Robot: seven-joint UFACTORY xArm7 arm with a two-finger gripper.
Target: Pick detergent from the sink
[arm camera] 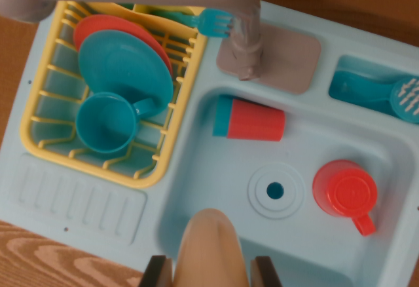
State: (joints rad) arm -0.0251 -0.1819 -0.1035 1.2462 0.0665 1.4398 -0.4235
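so gripper [213, 270] at bottom edge of wrist view, two dark fingers clamped on beige detergent bottle [211, 244], bottle top pointing up into frame. bottle held over sink basin [308, 234], likely lifted clear of red cup [346, 192] and drain [275, 191].

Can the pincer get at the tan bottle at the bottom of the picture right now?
Probably yes. The bottle sits between the fingers of the pincer, with nothing else between them; the red mug and the lying cup are well clear. Whether the fingers touch it, I cannot tell.
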